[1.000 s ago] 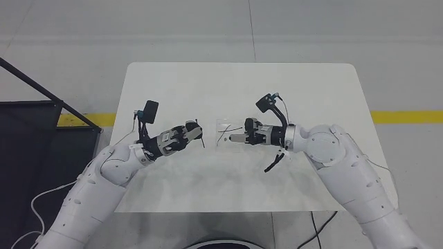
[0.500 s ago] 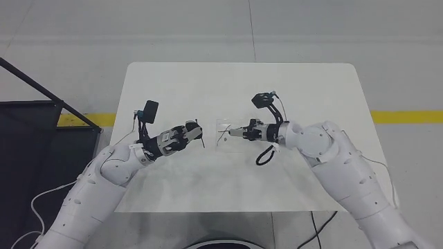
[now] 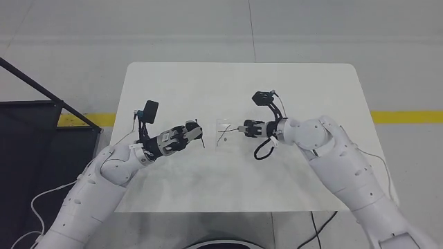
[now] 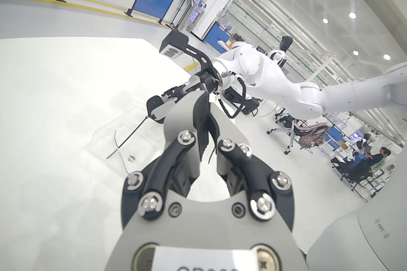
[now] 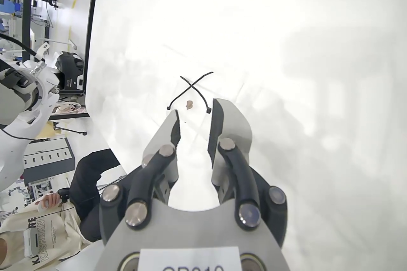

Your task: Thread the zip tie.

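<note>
Zip tie [image 4: 210, 153]: a thin black strap pinched between the closed pads of the left gripper [image 4: 201, 99], near the tray on the robot's left side of it. One end hangs free below the pads. Judged very light, springy and slick. The free length will bend and whip, so hold it close to the head and take the tail near its tip to steer it into the slot.

Crossed ties [image 5: 192, 87]: two more lie flat in an X inside the clear tray [image 4: 101, 138], beside a small brown speck [image 5: 189, 104]. Flat straps offer little to pinch, and the head ends look the better hold.

Right gripper [image 5: 195, 116]: fingers apart, empty, tips just beside the crossed pair.

Table [image 3: 311, 90]: white, smooth, likely slippery.

Room: pale hall floor with a yellow line [image 3: 408, 116], and a black frame [image 3: 41, 90] to the left of the table.
</note>
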